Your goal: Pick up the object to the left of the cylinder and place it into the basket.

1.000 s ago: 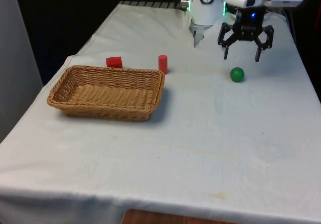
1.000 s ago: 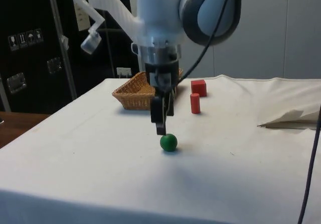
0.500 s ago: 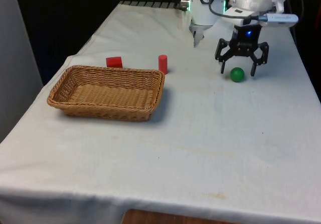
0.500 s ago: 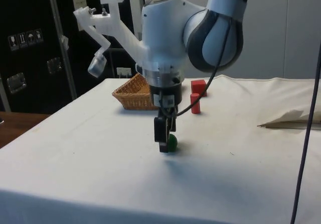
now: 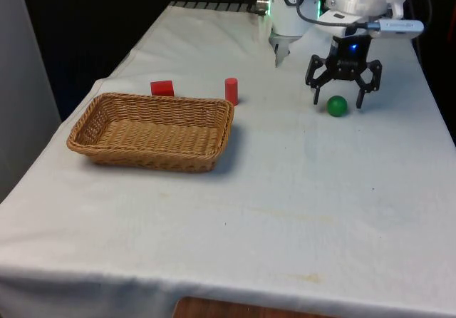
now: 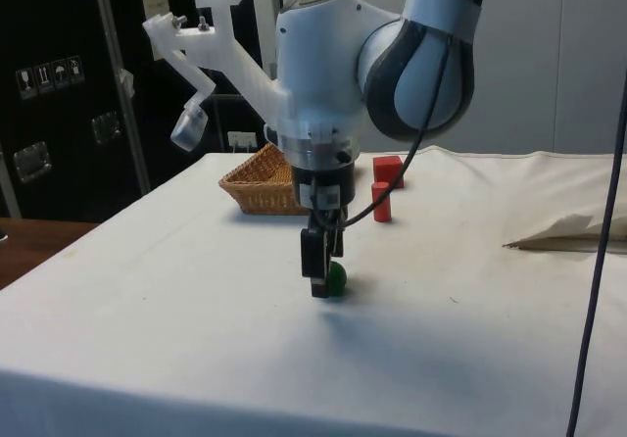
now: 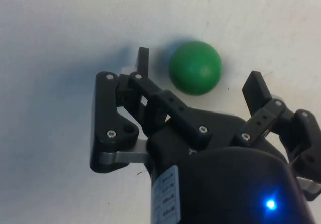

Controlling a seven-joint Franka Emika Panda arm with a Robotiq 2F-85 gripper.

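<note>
Toward the tabletop's point(image 5: 299, 190) far edge, the released claw point(image 5: 343, 95) straddles a green ball point(image 5: 337, 105); the wrist view shows the ball point(image 7: 194, 67) between its fingers point(image 7: 143, 63), untouched. The side view half hides it. Red cylinder point(image 5: 231, 90), red cube point(image 5: 162, 88) stand behind the basket point(image 5: 153, 155).

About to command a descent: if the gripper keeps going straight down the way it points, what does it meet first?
Probably the white cloth: the green ball sits between the open fingers of the gripper; the fingertips would likely reach the white cloth either side.
</note>
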